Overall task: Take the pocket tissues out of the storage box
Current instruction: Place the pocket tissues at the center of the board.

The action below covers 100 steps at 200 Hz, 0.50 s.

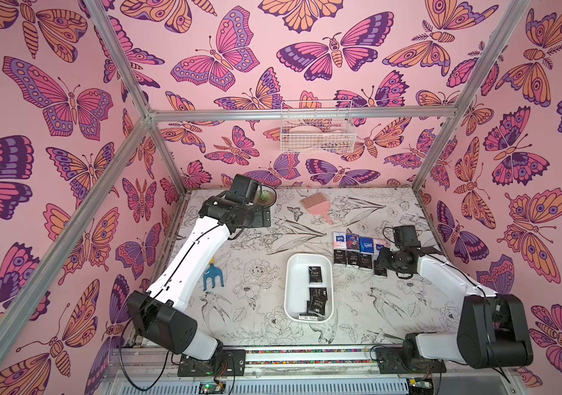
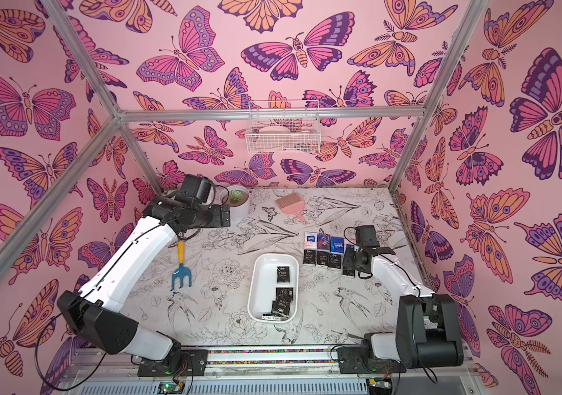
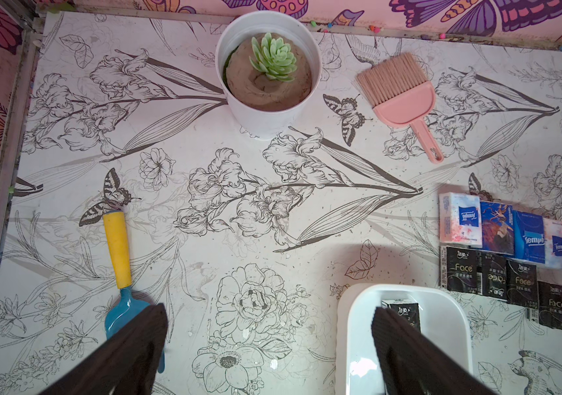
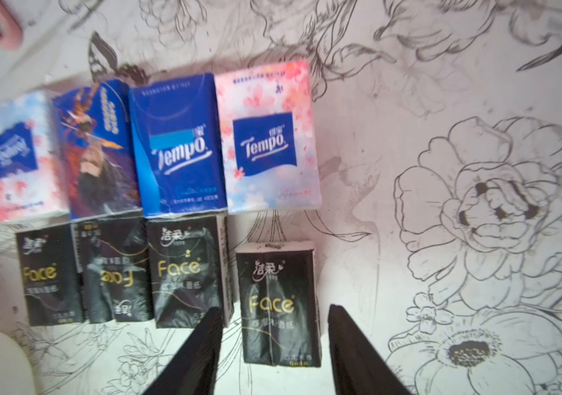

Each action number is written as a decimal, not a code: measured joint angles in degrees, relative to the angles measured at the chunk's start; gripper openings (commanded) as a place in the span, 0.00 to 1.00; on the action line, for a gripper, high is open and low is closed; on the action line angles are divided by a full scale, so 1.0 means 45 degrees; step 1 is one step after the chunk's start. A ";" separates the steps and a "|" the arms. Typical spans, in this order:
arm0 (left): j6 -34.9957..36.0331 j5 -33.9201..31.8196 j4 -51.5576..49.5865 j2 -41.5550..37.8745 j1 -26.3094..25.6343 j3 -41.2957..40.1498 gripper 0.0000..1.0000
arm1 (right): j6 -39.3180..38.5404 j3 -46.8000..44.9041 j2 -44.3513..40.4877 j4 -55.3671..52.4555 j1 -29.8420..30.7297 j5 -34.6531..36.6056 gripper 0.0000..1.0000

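Note:
The storage box (image 1: 292, 290) (image 2: 262, 290), a shallow white tray, lies mid-table. Several black pocket tissues (image 1: 315, 274) (image 2: 283, 301) lie inside it. Right of it, more pocket tissues (image 4: 177, 147) lie on the table in two rows, blue and white ones behind black ones. My right gripper (image 4: 276, 307) hovers open over the end black packet (image 4: 278, 270) (image 1: 381, 270). That packet lies flat on the table, with a gap to each finger. My left gripper (image 3: 269, 307) stands wide open and empty at the back left, well away from the box (image 3: 348, 342).
A white plant pot (image 3: 269, 118) and a pink brush (image 3: 406, 102) stand near the back wall. A blue garden fork with a yellow handle (image 3: 117, 249) (image 2: 180, 273) lies at the left. A white wire basket (image 1: 317, 136) hangs on the back wall.

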 measured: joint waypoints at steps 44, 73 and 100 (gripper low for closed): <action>0.0058 0.0000 0.0000 0.0000 0.0000 0.0000 1.00 | 0.0063 -0.0083 0.0170 0.0068 -0.0573 -0.0175 0.34; 0.0097 0.0000 0.0005 0.0000 0.0000 0.0010 1.00 | 0.0068 -0.0520 0.0486 0.0199 -0.0588 -0.0393 0.33; 0.0097 0.0000 0.0005 0.0000 0.0000 0.0019 1.00 | 0.0068 -0.0573 0.0874 0.0277 -0.0597 -0.0544 0.33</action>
